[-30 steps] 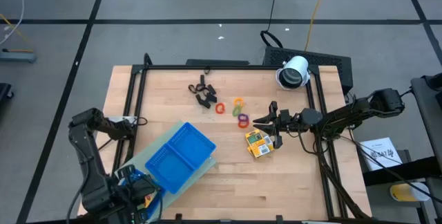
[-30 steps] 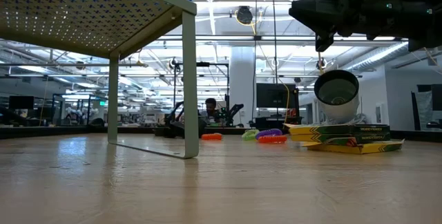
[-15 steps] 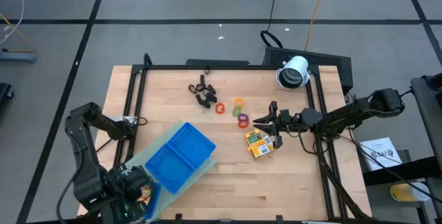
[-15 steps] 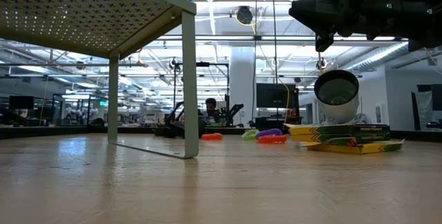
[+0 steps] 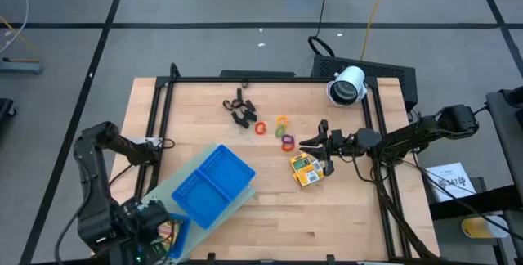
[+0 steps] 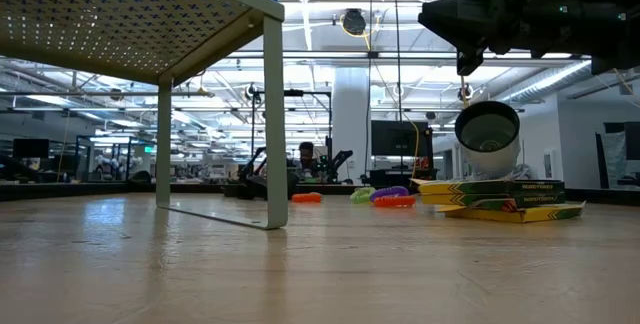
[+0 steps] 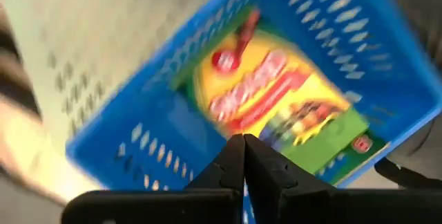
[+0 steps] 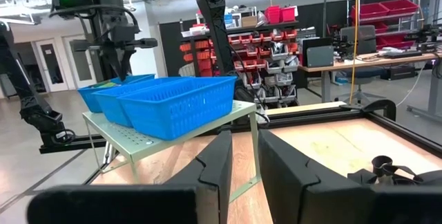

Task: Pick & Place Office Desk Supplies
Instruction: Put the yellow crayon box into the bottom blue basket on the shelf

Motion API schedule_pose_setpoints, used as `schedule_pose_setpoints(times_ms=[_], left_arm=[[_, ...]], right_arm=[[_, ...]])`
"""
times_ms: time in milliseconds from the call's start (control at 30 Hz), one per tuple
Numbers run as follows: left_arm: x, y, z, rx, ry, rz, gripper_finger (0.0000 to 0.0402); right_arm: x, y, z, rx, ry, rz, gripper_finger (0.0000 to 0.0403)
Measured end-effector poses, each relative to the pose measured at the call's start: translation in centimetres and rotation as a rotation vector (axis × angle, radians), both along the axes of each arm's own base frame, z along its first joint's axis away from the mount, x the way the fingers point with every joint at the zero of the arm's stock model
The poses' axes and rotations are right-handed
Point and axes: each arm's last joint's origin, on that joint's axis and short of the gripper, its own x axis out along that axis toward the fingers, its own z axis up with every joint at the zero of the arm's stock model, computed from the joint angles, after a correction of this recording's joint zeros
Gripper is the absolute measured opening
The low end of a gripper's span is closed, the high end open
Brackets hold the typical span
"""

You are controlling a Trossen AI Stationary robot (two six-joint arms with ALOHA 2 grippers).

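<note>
At the table's near-left corner, the left gripper [image 5: 155, 234] hangs over the end compartment of the blue tray [image 5: 214, 185], its jaws closed on nothing. In the left wrist view a yellow pack [image 7: 276, 99] lies flat in that compartment directly beneath the shut fingers [image 7: 243, 165]; this placement appears complete. The tray stands on a perforated green stand [image 6: 110, 14]. Right of centre, the right gripper [image 5: 315, 145] is held level, well above and to one side of two more packs [image 5: 306, 169], stacked on the wood; its jaws stand slightly apart and hold nothing. Coloured rings [image 5: 279, 130] lie just beyond the packs, with the black clips [image 5: 239, 106] farther toward the back-left. A white cylinder [image 5: 347, 84] sits at the back-right edge. Step in hand, as judged: release finished on the left, next pick pending. The next move probably calls for the right gripper to widen, descend squarely over the upper pack, and close across its narrow sides without shifting the one below.
</note>
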Motion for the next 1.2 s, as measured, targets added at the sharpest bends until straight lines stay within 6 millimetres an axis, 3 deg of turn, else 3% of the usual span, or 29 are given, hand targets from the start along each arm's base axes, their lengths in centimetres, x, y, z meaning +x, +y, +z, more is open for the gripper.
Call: schedule_pose_setpoints(times_ms=[133,267,633,1200], left_arm=[[-0.6,-0.3,0.0,-0.019,0.042,0.063,0.0005],[-1.1,-0.5,0.0,0.010,-0.023,0.074,0.0012],[-2.0,-0.3,-3.8,0.109,0.148,0.099,0.0014],[-1.3,0.0,-3.9,0.149,0.058,-0.055,0.0008]], right_arm=[[0.0,0.0,0.0,-0.003,0.000,0.000,0.0059],[0.0,0.0,0.0,-0.003,0.000,-0.001,0.0059],[0.0,0.0,0.0,-0.003,0.000,-0.001,0.0059],[0.0,0.0,0.0,-0.003,0.000,-0.001,0.0059]])
